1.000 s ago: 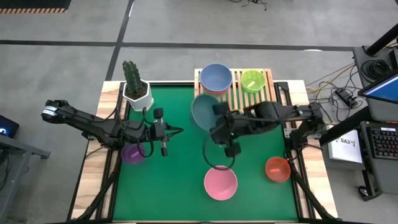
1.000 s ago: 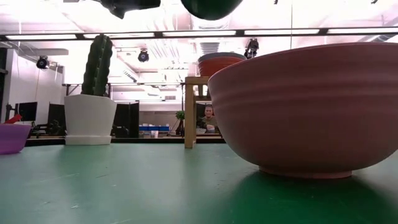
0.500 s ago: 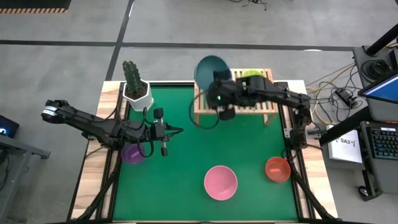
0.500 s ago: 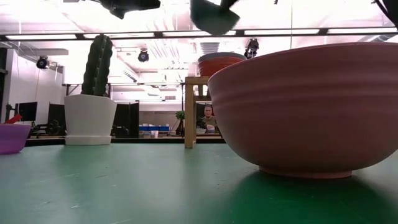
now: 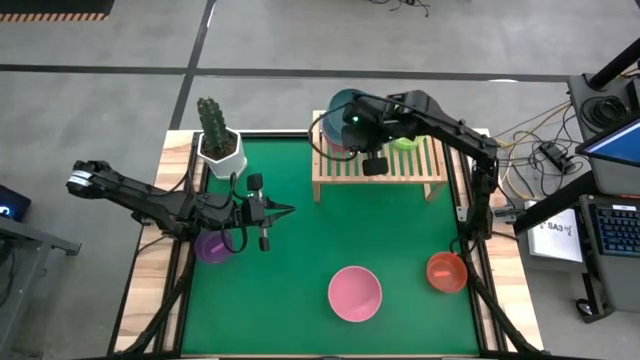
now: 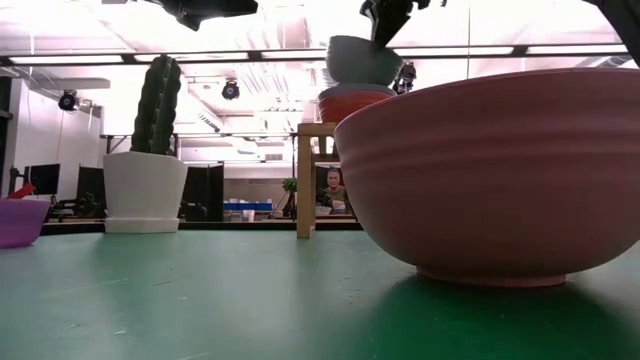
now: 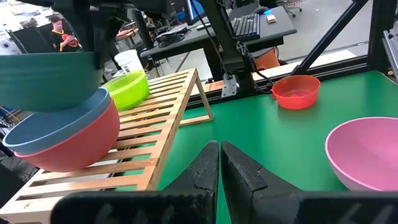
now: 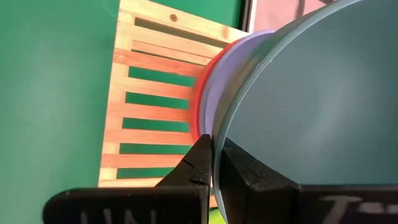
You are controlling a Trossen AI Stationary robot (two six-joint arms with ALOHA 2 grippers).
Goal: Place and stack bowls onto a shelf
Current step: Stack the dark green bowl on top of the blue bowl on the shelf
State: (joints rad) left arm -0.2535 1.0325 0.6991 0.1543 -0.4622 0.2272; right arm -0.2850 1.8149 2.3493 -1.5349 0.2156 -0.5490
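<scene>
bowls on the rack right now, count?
4. Red bowl at one end of the rack, blue bowl nested in it, teal bowl held just above by the right tool; green bowl beside them. Smaller ones could be hidden inside.

Count: 7 bowls – teal [image 7: 46, 78], blue [image 7: 59, 124], red-pink [image 7: 74, 146], yellow-green [image 7: 127, 89], red-orange [image 5: 446, 271], pink [image 5: 355, 293], purple [image 5: 213, 247]; 1 slatted wood shelf [image 5: 400, 165], 1 potted cactus [image 5: 216, 135], 2 arms.

right hand [image 5: 352, 120] carried teal bowl [image 5: 343, 101] from mid-table to over shelf [image 5: 400, 170] stack
</scene>
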